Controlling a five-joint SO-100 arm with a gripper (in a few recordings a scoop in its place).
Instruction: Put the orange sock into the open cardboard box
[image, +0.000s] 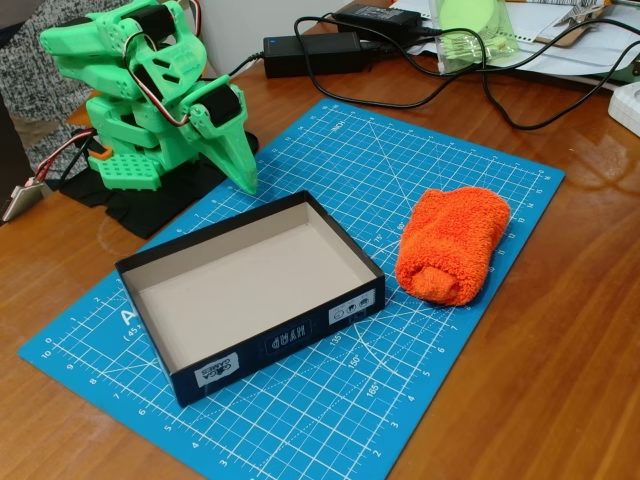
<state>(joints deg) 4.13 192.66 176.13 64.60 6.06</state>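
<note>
Fixed view: orange sock (453, 244) lies right of the open cardboard box (160, 345), untouched; jaws (240, 170) look clenched, empty (folded behind box). Thick, floppy terry could slip or snag the rim.

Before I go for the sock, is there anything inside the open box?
Nothing: the open cardboard box shows only bare beige floor. The strip behind its near wall is hidden. The orange sock lies outside, on the blue cutting mat.
</note>
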